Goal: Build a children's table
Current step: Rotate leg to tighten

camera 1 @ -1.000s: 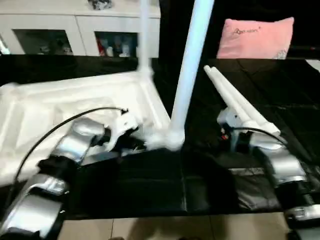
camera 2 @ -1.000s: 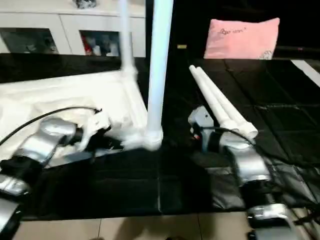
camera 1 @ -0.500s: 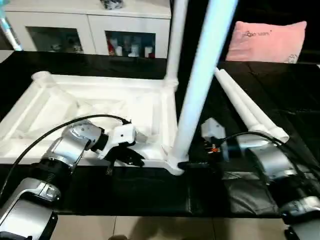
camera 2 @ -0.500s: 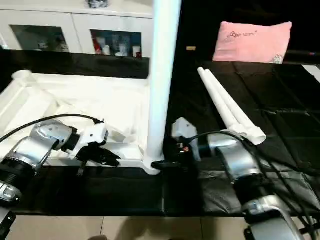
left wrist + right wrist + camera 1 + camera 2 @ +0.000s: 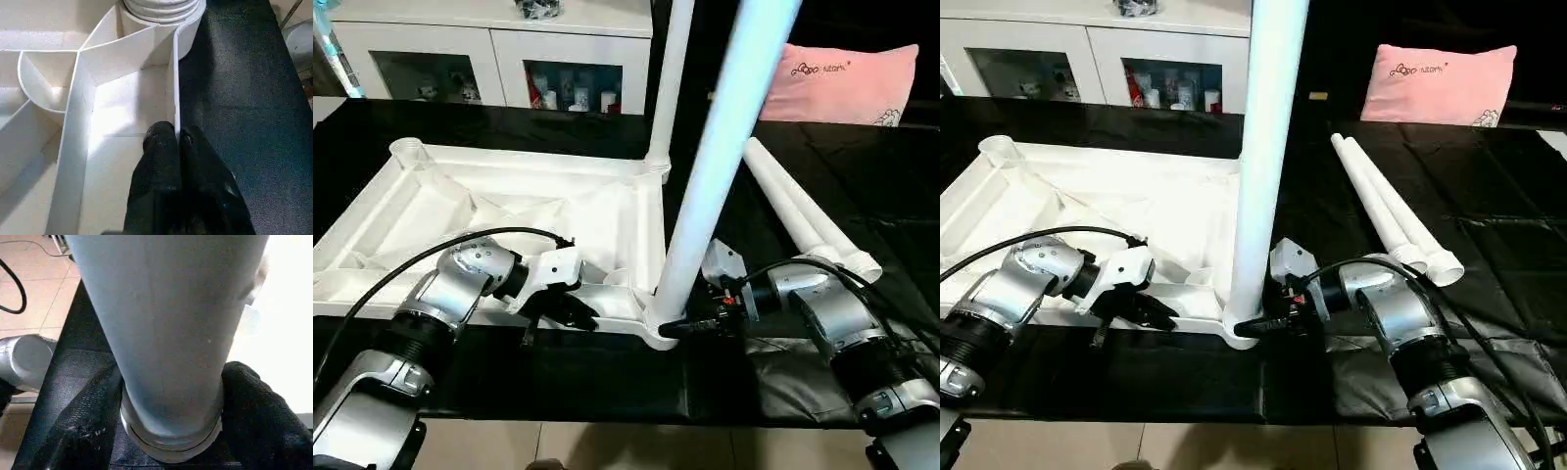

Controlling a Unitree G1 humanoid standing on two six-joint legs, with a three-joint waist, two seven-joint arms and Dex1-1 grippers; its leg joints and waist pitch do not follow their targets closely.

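My left fingers [image 5: 168, 147] are pressed together on the thin near rim of the tabletop [image 5: 460, 211], one on each side of the wall, pinning it where it lies upside down on the dark counter [image 5: 607, 377]. My right fingers [image 5: 247, 396] sit on either side of the near leg [image 5: 700, 211] just above its base, curved around it; whether they are truly pressing on it I cannot tell. That leg stands upright in the near corner socket [image 5: 661, 328], a second leg [image 5: 666, 88] stands in the far corner on the same side, and two spare legs [image 5: 803, 215] lie side by side on the counter to my right.

I judge the main risk to be the near leg. It is tall and I have it only at the bottom, so if it is not fully seated, a sideways push from my right fingers could tip it or lever the corner up. My left pinch is on a narrow wall; a twist there could let the tabletop slide on the counter. The spare legs are round and could roll if nudged.

The pink pillow [image 5: 1440, 83] behind carries small dark lettering, too small to read.
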